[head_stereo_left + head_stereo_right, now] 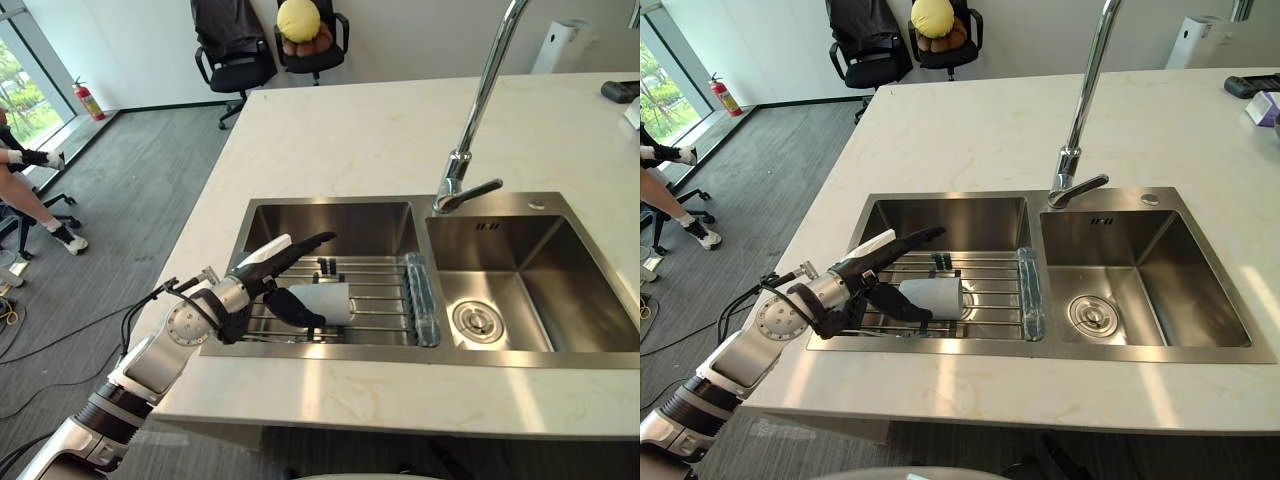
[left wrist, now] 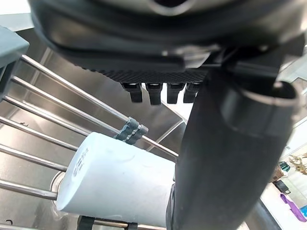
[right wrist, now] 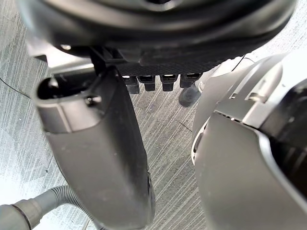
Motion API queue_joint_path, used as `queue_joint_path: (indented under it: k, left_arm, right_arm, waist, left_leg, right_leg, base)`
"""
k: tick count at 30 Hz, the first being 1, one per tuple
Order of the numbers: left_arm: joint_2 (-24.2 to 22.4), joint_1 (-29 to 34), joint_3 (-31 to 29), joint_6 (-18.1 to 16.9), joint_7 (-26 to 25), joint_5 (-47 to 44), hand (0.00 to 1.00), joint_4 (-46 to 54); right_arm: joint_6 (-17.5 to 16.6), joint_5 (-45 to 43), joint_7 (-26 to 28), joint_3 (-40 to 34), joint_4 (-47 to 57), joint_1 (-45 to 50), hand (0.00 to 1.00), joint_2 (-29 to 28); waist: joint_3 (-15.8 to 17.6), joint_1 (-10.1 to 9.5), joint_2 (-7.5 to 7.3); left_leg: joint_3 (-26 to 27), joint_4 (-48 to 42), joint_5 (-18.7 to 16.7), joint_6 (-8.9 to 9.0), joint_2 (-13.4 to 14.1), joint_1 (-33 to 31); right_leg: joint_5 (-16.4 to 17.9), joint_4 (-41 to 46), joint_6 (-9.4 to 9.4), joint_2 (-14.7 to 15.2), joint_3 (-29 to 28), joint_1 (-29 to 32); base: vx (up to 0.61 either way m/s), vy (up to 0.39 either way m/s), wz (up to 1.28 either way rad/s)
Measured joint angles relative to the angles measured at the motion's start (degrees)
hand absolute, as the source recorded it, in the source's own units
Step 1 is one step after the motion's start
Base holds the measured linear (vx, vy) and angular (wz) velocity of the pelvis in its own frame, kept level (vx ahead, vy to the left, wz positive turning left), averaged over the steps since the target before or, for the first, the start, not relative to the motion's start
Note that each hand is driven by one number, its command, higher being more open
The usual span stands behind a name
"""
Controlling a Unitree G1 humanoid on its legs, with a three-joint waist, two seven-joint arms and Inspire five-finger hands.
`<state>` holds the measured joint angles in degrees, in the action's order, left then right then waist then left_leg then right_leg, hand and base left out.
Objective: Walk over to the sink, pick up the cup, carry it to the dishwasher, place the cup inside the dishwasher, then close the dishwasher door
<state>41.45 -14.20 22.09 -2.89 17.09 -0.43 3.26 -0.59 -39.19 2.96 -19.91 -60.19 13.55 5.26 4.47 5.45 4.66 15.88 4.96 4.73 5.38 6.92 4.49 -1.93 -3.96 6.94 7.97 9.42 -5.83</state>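
**Step: grasp cup (pick-up at sink)**

- Cup (image 1: 335, 300): white, lying on its side on the wire rack (image 1: 385, 290) in the left basin of the sink (image 1: 330, 222). Not yet lifted.
- Left robot hand (image 1: 250, 285): spread apart, fingers straight above the cup, thumb low on the near side, just beside the cup wall. Contact can't be confirmed. Nothing gripped.
- Right robot hand (image 3: 96, 143): over the floor, fingers relaxed, holding nothing. Leave idle.

**Procedure (recommended)**

1. Lower the hand so the fingers reach past the cup's far side, w/ the thumb opposite.
2. Close across the cup body, approx. mid-length, not at the rim.
3. Close slowly. A cup on its side will likely roll along the rack bars if pushed from one side only.
4. Check the grip in the left wrist view before lifting.
5. Lift straight up, clear of the rack and basin edge, and keep away from the faucet (image 1: 480, 110).

**Risk:** smooth wall, so slip is probable if the grip is shallow.
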Motion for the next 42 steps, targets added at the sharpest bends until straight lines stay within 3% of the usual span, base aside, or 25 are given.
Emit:
queue_joint_path:
  k: [16,17,42]
  left_arm:
    - [-0.42,-0.36,3.21,-0.1,0.57,2.8,1.0,-2.16]
    - [-0.43,-0.51,3.21,-0.12,0.57,2.89,0.0,-2.72]
    - [-1.82,-3.58,4.24,-1.85,1.05,6.19,0.0,-10.74]
  right_arm:
    - [0.35,-1.42,-0.99,2.59,0.52,0.2,1.0,0.38]
    - [0.35,-1.47,-1.01,2.75,0.59,0.2,1.0,0.4]
    - [0.53,-2.31,-2.04,4.66,1.6,0.48,1.0,1.48]
  waist:
    - [0.04,0.24,-0.06]
    - [0.04,0.29,-0.06]
    - [0.49,1.65,-0.22]
  left_leg:
    - [0.16,0.0,-0.1,0.01,-0.01,0.02]
    - [0.16,0.0,-0.11,0.01,-0.01,0.02]
    - [1.18,0.0,-0.51,0.16,0.03,0.44]
  right_leg:
    - [-0.03,-0.1,0.02,0.01,-0.06,0.0]
    - [-0.03,-0.1,0.01,0.01,-0.07,0.0]
    - [-0.01,-0.11,0.01,0.0,-1.06,0.18]
  base:
    - [-0.01,-0.002,0.0]
    - [0.0,0.0,0.0]
    - [0.0,0.0,-0.01]
